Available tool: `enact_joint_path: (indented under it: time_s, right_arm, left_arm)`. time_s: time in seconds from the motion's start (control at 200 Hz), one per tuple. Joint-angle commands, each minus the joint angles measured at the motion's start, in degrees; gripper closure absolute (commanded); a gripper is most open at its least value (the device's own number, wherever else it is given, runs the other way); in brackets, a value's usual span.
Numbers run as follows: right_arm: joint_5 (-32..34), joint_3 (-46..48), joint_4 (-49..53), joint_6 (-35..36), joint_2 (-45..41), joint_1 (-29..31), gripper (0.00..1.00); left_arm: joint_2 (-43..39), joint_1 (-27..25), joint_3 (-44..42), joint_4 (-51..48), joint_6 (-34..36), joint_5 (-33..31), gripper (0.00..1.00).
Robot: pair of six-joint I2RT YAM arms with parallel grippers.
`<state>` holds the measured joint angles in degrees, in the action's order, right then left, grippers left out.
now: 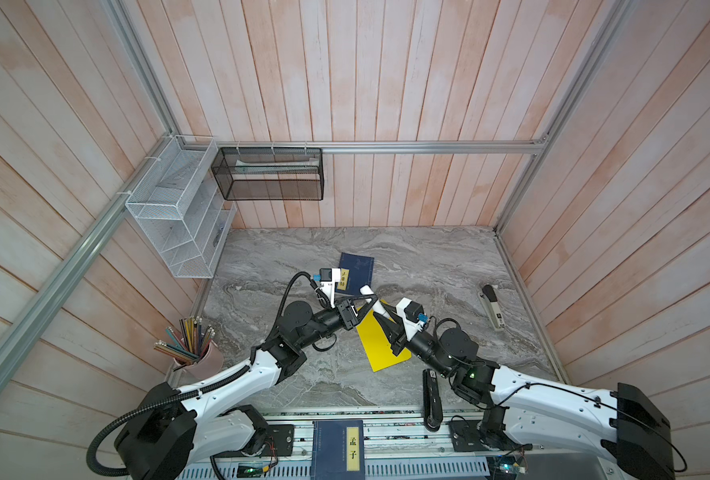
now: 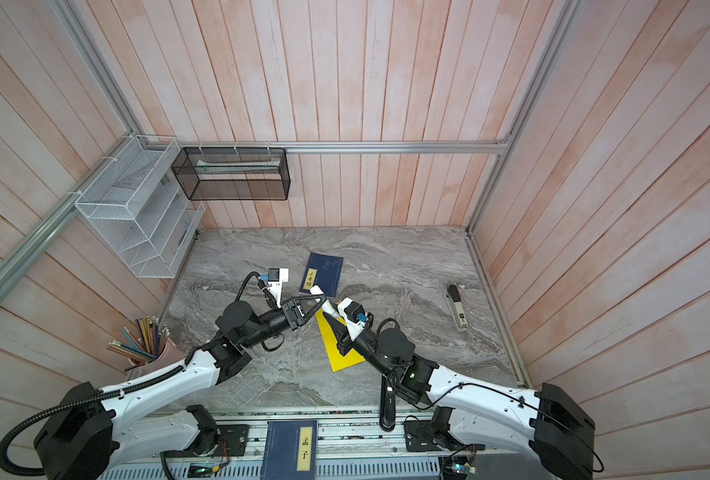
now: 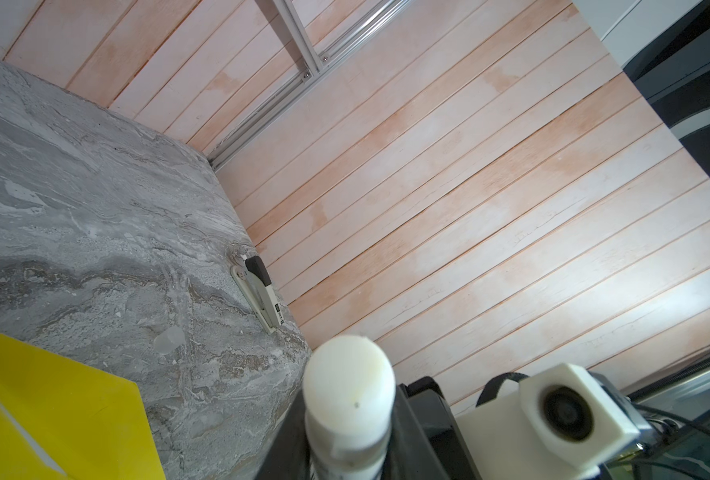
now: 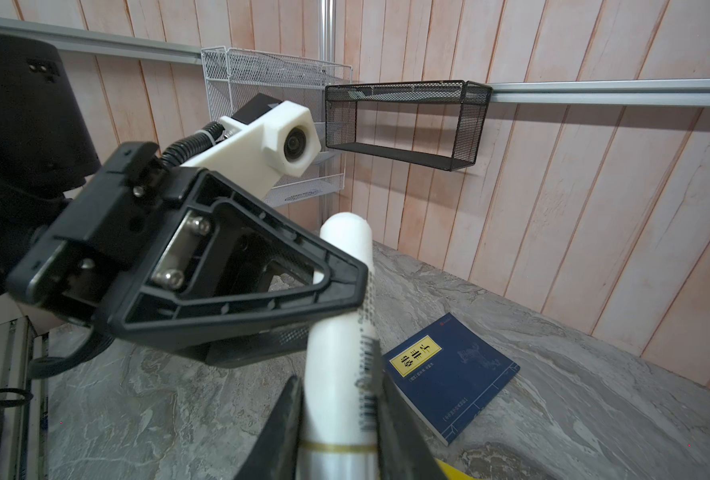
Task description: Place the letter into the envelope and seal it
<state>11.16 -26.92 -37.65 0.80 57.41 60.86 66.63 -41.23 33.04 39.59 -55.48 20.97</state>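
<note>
Two grippers: left gripper [image 4: 347, 286] and right gripper [image 4: 338, 419] both clamp the white glue stick [image 4: 340, 332].
Envelope [image 1: 380, 340]: flat on marble table [image 1: 448, 266], beneath them.
Letter: unseen.
Handling: thin, floppy; pinch an edge.

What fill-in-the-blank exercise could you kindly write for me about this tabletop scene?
The left tool and right tool both grip one white tube, which has a ____ printed along it.
Beneath them lies the ____ envelope.
The cup holds coloured ____.
The book on the table is dark ____.
Missing words: barcode; yellow; pencils; blue.
</note>
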Motion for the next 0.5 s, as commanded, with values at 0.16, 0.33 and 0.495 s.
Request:
enact_joint_path:
  time_s: [0.16,0.33,0.495]
  right_arm:
    - [-4.25,0.99,0.68,-1.11,0.59,0.75,0.79]
    - [-4.47,0.26,-1.55,-0.93,1.76,0.75,0.80]
    - [-3.59,-0.12,-2.95,-0.88,2.50,0.70,0.80]
  left_arm:
    - [1.62,0.52,0.01,7.14,-0.93,0.20,0.73]
    - [3.30,0.01,-0.61,9.39,-1.63,0.43,0.65]
    - [3.81,-0.50,-0.61,9.56,-1.51,0.55,0.61]
